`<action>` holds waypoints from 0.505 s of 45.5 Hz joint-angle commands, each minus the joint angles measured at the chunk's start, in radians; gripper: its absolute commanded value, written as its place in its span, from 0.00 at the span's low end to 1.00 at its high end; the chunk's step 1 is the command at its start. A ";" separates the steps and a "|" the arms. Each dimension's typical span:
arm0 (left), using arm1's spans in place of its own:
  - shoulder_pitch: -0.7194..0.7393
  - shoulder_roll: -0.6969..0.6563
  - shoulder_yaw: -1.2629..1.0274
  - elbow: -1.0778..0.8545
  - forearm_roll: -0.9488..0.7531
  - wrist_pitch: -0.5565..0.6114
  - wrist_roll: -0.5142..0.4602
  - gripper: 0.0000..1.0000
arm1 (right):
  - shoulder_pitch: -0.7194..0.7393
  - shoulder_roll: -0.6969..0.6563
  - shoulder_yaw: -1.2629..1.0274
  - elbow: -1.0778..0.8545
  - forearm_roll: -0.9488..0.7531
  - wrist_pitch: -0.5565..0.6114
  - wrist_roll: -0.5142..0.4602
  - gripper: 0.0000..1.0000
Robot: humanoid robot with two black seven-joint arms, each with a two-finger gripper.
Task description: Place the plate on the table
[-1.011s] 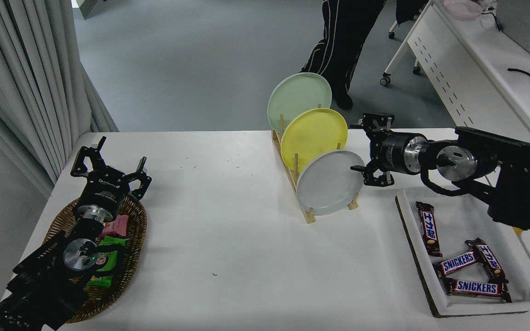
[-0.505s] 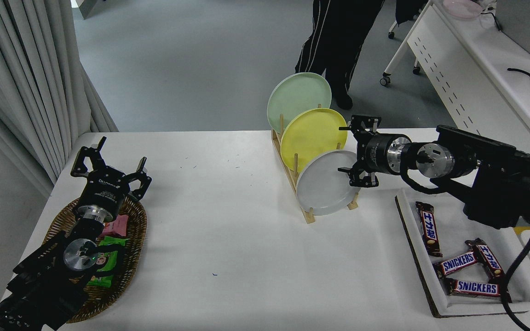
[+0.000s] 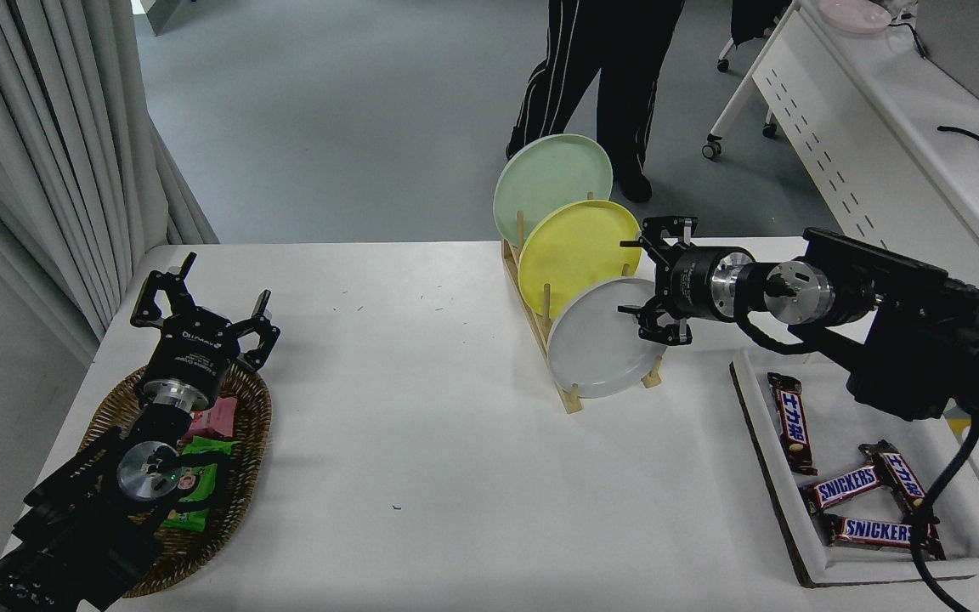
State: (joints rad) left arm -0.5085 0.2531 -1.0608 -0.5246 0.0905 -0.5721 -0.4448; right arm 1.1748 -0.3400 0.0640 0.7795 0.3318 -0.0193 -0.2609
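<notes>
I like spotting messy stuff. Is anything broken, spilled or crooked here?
Nothing broken or spilled. The three plates, grey plate in front, stand neatly in the rack. Only the candy bars lie criss-cross in their tray. The right hand is open at the grey plate's edge.

White table (image 3: pixel 421 442) carries wooden rack (image 3: pixel 540 340), wicker basket (image 3: pixel 243 476), white tray (image 3: pixel 774 501)

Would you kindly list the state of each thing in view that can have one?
Grey plate: upright in the rack's front slot, not yet gripped.
Yellow plate: upright, middle slot.
Green plate: upright, back slot.
Rack: standing on the table.
Right hand: open at the grey plate's right rim.
Left hand: open, parked over the basket.
Tray: holds candy bars.
</notes>
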 commanded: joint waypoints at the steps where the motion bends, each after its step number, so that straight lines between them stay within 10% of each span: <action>1: 0.001 0.000 0.001 0.000 0.000 0.000 0.000 1.00 | 0.000 0.001 0.008 -0.019 -0.002 0.007 -0.004 0.60; 23: 0.001 0.000 0.001 0.000 0.000 0.000 0.000 1.00 | 0.000 0.007 0.008 -0.020 -0.004 0.038 -0.032 0.45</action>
State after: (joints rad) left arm -0.5087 0.2531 -1.0608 -0.5246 0.0905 -0.5722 -0.4448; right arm 1.1748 -0.3365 0.0712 0.7611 0.3291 0.0107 -0.2793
